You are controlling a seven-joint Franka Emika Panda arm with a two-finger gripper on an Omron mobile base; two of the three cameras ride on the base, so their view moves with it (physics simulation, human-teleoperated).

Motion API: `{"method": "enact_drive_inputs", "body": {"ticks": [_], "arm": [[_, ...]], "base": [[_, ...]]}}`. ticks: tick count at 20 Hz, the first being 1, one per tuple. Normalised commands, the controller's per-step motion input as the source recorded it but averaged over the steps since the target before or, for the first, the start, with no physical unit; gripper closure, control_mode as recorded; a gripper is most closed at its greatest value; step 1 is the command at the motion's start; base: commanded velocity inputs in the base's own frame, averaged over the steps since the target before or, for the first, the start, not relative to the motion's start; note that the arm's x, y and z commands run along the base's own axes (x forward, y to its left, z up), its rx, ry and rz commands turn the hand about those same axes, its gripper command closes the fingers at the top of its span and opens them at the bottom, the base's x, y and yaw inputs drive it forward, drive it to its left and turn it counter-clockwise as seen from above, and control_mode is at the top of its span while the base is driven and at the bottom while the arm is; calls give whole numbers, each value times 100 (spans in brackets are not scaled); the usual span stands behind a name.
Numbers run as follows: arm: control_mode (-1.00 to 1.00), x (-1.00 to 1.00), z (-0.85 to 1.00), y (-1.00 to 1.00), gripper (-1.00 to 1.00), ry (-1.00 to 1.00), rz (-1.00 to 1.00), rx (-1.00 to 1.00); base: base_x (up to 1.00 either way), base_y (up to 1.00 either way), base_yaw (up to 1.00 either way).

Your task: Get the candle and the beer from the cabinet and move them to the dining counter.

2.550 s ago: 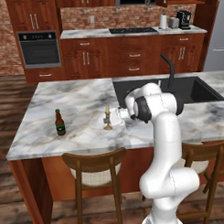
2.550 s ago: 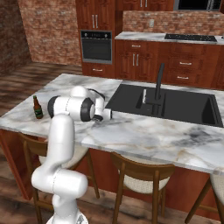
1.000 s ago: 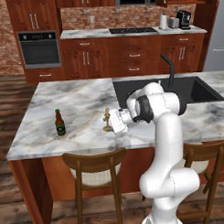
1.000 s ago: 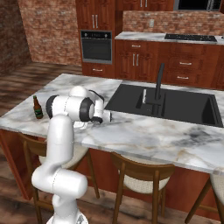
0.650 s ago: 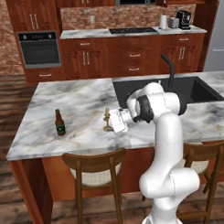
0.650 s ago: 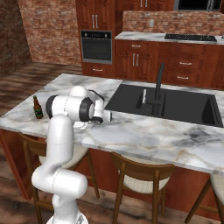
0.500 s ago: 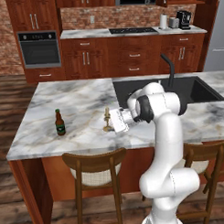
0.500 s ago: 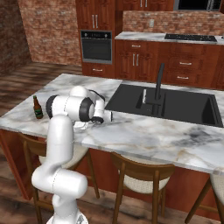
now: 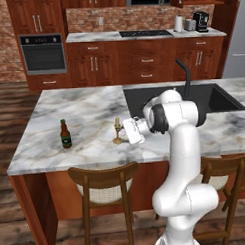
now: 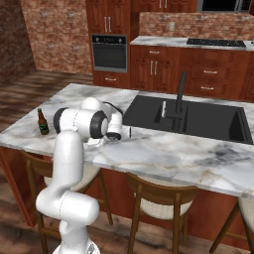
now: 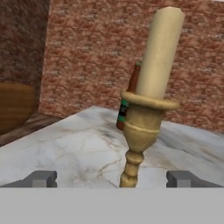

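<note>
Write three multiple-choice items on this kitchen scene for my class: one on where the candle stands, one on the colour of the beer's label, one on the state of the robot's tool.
1. Where does the candle stand?
A. On the dining counter
B. In the sink
C. On a stool

2. What colour is the label on the beer?
A. Red
B. Green
C. Yellow

3. How is the tool?
A. Shut on the candle
B. Shut on the beer
C. Open, with the candle between its tips

Answers:
1 A: its base rests on the marble top.
2 B: a green band wraps the brown bottle.
3 C: both tips stand well clear of the stem.
</note>
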Motion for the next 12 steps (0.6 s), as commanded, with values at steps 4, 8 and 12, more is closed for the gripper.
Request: {"method": "enact_drive_inputs", "body": {"ticks": [4, 8, 12], "arm": [[-100, 0, 6, -19, -100, 0, 0, 0], [-100, -9, 15, -17, -100, 0, 0, 0], [-100, -50, 31, -6, -100, -4, -1, 0]], "base": [[0, 0, 0], [0, 0, 0], [0, 0, 0]]}}
